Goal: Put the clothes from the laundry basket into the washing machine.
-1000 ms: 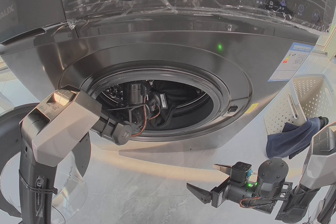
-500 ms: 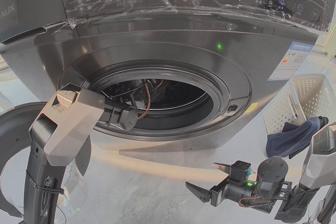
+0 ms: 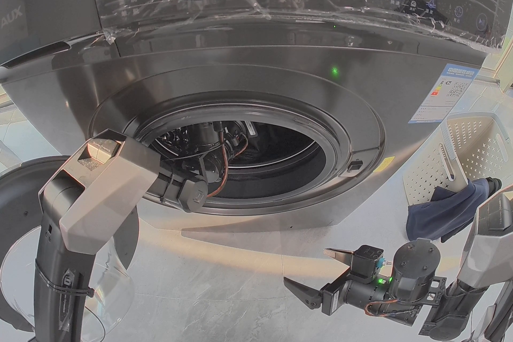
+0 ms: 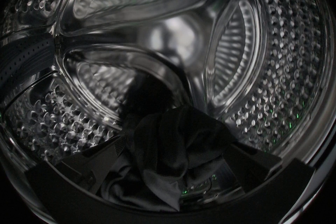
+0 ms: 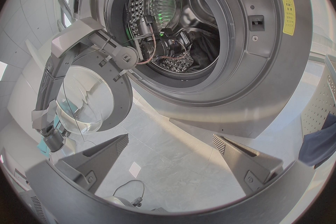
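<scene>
Moved: left arm's wrist has drawn back a little toward the mouth of the washing machine after reaching deeper half a second ago; right arm unchanged.
Left pincer: inside the drum, fingers spread wide, closed on nothing. A dark cloth sits bunched between them; whether it lies free or is draped on the pincer cannot be told.
Right pincer: low over the floor in front of the machine, open and empty.
Clothes left: a blue garment hangs over the rim of the laundry basket, beyond the right pincer and off to its right.
Door: swung open, behind the left arm.
Step in hand: dropping one cloth in the drum, seemingly just let go.
Next move: likely pulling the left pincer out without dragging the cloth along, then fetching the blue garment, which lies nearer the right pincer.
Labels: a blue-and-white rating sticker and a yellow warning sticker on the machine's front, above the right pincer; a film-covered panel with small icons; lettering on the top left corner.
</scene>
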Robot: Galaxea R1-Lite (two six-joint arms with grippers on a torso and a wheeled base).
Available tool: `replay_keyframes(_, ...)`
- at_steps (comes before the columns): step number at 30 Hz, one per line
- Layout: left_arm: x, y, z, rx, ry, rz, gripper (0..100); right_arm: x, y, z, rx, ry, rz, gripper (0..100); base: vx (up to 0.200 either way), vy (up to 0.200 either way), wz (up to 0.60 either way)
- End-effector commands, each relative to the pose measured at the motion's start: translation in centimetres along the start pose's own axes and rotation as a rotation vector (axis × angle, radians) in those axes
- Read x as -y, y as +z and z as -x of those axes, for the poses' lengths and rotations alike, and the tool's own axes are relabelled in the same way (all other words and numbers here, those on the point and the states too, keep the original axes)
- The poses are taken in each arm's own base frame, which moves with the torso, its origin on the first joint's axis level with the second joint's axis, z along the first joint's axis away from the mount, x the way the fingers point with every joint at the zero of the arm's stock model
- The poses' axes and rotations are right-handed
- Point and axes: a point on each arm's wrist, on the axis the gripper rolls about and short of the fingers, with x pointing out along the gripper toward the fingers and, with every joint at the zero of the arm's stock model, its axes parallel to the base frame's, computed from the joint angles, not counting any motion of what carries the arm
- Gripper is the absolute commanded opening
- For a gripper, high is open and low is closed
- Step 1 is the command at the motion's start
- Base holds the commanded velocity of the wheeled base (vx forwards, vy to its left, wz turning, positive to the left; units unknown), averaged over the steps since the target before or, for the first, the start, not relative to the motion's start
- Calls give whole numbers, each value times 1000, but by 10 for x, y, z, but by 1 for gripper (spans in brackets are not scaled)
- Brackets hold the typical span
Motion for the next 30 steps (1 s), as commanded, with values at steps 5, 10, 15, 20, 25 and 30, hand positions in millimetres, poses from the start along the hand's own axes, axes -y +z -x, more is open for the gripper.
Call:
replay_keyframes(5,15,3,49,-138,7,-103,100,2,-1,2,-6,-9,-1,100,0,0,0)
replay_keyframes(10,36,-10,83,-225,-47,-127,100,3,-2,3,-14,-10,0,100,0,0,0)
replay_keyframes(15,29,-17,100,-211,-60,-243,100,6,-3,9,-21,-19,-2,100,0,0,0)
replay_keyframes(20,21,-20,129,-259,-73,-275,100,4,-1,12,-18,-11,-2,100,0,0,0)
replay_keyframes(25,22,-23,161,-281,-129,-274,100,6,-2,16,-26,-19,-1,100,0,0,0)
replay_keyframes(30,17,-10,196,-264,-216,-258,100,9,8,28,22,-26,-10,100,0,0,0)
